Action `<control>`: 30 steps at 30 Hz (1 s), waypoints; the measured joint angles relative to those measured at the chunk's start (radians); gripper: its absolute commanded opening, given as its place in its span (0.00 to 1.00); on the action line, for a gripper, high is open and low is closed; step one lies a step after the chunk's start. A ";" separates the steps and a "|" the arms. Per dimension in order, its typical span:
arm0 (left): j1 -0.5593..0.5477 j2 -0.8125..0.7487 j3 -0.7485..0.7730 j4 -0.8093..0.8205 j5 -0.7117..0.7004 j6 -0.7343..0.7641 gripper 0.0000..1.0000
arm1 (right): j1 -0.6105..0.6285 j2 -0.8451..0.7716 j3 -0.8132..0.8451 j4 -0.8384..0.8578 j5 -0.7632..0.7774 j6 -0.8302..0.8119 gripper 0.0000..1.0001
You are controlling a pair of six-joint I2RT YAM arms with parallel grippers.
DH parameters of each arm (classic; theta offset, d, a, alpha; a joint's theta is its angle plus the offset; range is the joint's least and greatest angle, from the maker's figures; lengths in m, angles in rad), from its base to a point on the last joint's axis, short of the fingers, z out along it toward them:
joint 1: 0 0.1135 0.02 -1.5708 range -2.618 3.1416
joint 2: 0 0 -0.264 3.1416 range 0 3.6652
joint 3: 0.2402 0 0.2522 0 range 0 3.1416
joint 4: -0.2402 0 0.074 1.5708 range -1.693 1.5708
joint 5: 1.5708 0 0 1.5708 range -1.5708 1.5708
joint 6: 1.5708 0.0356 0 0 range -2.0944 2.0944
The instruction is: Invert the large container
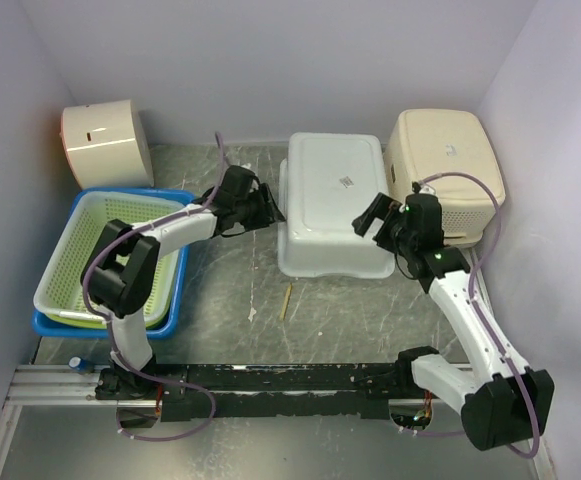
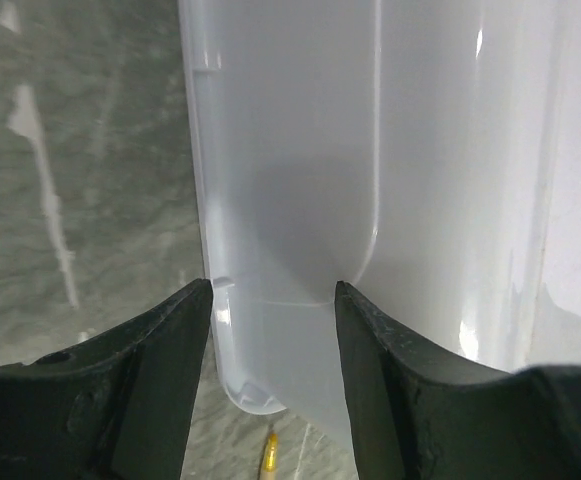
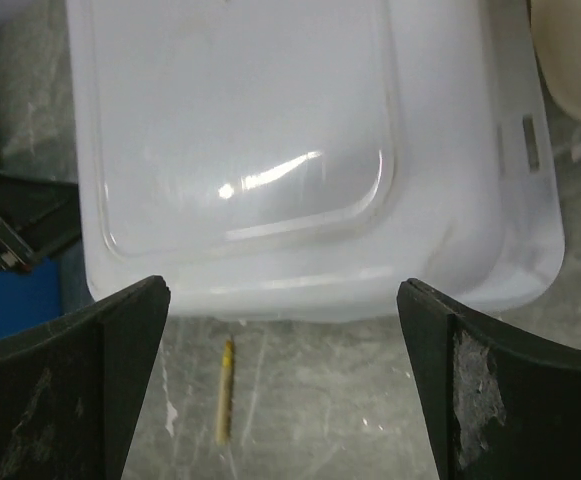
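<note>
The large white container (image 1: 332, 200) stands upside down in the middle of the table, its flat base facing up. My left gripper (image 1: 267, 208) is at its left side. In the left wrist view the container's left rim (image 2: 270, 200) lies between the half-open black fingers (image 2: 170, 380), and the gripper (image 2: 273, 290) is not clamped on it. My right gripper (image 1: 368, 215) hovers over the container's right part, wide open and empty. In the right wrist view (image 3: 282, 290) the container (image 3: 270, 130) lies beyond the fingertips.
A yellow pencil (image 1: 287, 299) lies on the table just in front of the container. A green mesh basket (image 1: 110, 250) sits in a blue tub (image 1: 170, 310) at the left. A cream bin (image 1: 445, 170) stands at the back right, touching the container. A round cream box (image 1: 105, 145) is at the back left.
</note>
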 measured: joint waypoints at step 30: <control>0.024 -0.117 0.251 -0.285 -0.096 0.190 0.82 | 0.028 0.235 -0.165 0.394 -0.073 0.079 1.00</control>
